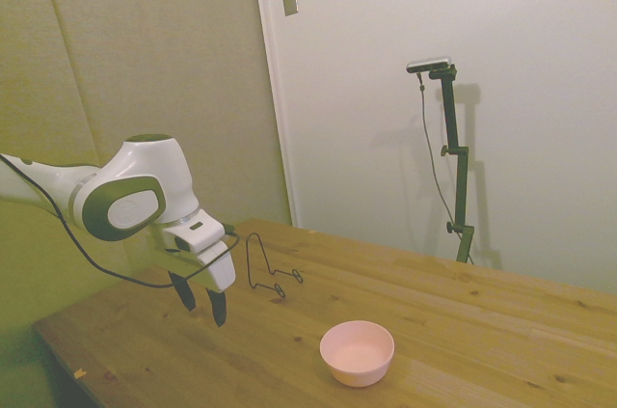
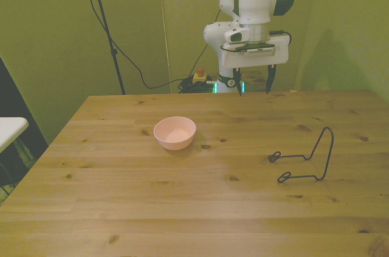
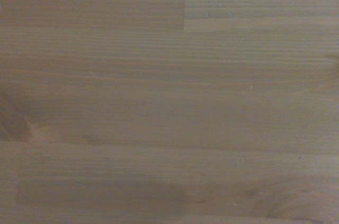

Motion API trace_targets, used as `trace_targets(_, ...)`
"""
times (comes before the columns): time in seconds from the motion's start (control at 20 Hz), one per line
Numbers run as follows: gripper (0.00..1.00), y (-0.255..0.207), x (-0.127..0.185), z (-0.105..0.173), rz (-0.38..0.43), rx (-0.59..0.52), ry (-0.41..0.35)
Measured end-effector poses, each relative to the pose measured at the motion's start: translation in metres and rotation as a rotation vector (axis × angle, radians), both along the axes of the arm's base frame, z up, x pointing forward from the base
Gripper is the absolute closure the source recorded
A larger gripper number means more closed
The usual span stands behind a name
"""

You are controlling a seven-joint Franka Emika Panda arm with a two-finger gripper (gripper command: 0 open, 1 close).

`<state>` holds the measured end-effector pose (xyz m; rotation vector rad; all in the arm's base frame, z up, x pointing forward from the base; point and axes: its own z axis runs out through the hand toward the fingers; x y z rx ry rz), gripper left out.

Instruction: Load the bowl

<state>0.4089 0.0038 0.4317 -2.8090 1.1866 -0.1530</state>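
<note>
Wooden table (image 2: 182, 208): pink bowl (image 2: 175, 133) upright, mouth up, round; gripper (image 2: 254, 81) aloft, jaws apart, empty.

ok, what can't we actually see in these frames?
- Wrist view: only blurred table planks; bowl and wire stand fall outside it.
- Side view: the stand is thin and just right of the gripper.
- Front view: robot's top cut off by the upper edge.

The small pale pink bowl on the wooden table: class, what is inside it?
Nothing shows inside the small round pale pink bowl: its smooth inner surface looks bare in the side and front views. The nearest inner wall is hidden by the rim.
</note>
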Motion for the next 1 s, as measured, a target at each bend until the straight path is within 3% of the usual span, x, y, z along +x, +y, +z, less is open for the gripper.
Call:
trace_targets(0.15,0.00,-0.008,0.002,0.004,-0.005,-0.011,-0.007)
trace_targets(0.55,0.00,-0.080,0.026,0.040,-0.097,-0.080,-0.052)
trace_targets(1.0,0.00,-0.182,0.065,0.024,-0.253,-0.097,-0.044)
